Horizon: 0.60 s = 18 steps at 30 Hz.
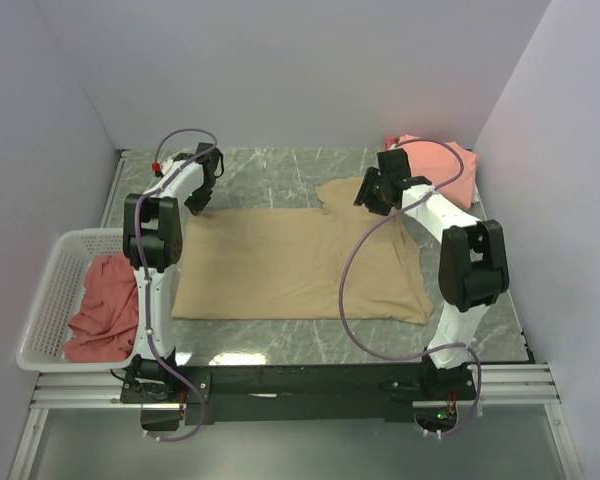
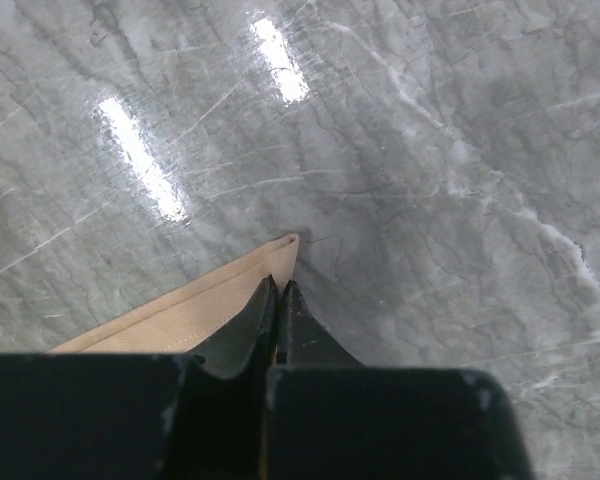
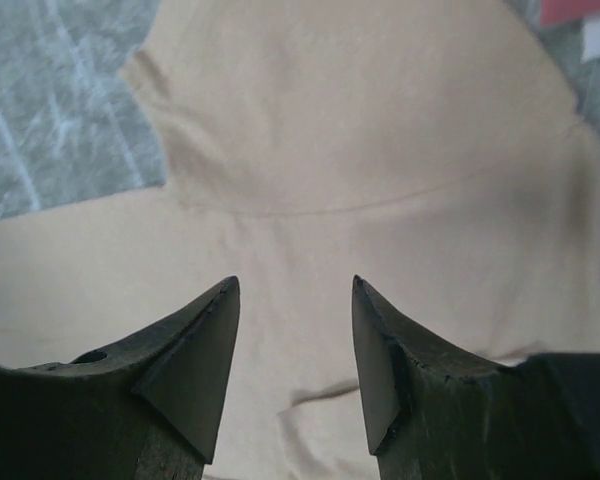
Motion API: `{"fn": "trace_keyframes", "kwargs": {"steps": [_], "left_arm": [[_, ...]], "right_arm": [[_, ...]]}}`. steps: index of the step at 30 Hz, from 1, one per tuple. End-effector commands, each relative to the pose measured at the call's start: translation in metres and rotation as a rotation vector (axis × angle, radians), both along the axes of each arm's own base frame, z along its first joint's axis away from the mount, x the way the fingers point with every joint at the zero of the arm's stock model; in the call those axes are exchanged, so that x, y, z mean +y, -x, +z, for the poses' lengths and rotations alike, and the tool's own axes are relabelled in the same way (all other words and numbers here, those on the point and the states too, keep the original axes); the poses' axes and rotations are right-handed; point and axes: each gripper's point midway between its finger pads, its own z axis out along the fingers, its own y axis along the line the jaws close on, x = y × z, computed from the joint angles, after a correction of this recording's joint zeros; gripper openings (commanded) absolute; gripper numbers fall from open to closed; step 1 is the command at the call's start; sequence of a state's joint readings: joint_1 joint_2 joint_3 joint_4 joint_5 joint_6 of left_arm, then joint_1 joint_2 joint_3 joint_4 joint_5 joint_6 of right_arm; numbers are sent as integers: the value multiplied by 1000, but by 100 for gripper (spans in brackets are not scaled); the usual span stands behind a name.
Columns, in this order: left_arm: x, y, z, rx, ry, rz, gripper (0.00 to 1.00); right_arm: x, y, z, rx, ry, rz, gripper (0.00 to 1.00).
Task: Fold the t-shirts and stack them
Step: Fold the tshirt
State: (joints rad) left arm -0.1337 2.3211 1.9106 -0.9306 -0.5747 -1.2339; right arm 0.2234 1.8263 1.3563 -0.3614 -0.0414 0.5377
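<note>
A tan-beige t-shirt (image 1: 290, 265) lies spread flat on the marble table. My left gripper (image 2: 280, 285) sits at its far left corner and is shut on that hemmed corner (image 2: 180, 310), whose tip pokes out just past the fingertips. In the top view this gripper (image 1: 195, 203) is at the shirt's back left edge. My right gripper (image 3: 295, 285) hangs open above the tan shirt (image 3: 360, 130) near its far right sleeve, with nothing between the fingers. A salmon-pink t-shirt (image 1: 450, 165) lies folded at the back right. A dusty red t-shirt (image 1: 105, 305) is heaped in the basket.
The white mesh basket (image 1: 55, 290) stands off the table's left edge. White walls close in the back and both sides. Bare marble (image 1: 270, 170) shows behind the tan shirt and in front of it.
</note>
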Motion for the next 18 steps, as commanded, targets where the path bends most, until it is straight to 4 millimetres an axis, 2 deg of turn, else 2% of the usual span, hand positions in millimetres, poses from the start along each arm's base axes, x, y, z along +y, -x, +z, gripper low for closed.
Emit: {"fn": "trace_keyframes", "kwargs": {"steps": [1, 2, 4, 5, 10, 18], "left_arm": [[-7, -3, 2, -31, 42, -30, 1], [-7, -1, 3, -31, 44, -37, 1], [-8, 0, 3, -31, 49, -46, 1], [-8, 2, 5, -32, 48, -49, 1], [-4, 7, 5, -30, 50, -60, 1], [-4, 7, 12, -53, 65, -77, 1]], "right_arm": [[-16, -28, -3, -19, 31, 1, 56], [-18, -34, -1, -13, 46, -1, 56], [-24, -49, -9, 4, 77, 1, 56], [-29, -49, -15, 30, 99, -5, 55], [-45, -80, -23, 48, 187, -26, 55], [-75, -96, -41, 101, 276, -49, 54]]}}
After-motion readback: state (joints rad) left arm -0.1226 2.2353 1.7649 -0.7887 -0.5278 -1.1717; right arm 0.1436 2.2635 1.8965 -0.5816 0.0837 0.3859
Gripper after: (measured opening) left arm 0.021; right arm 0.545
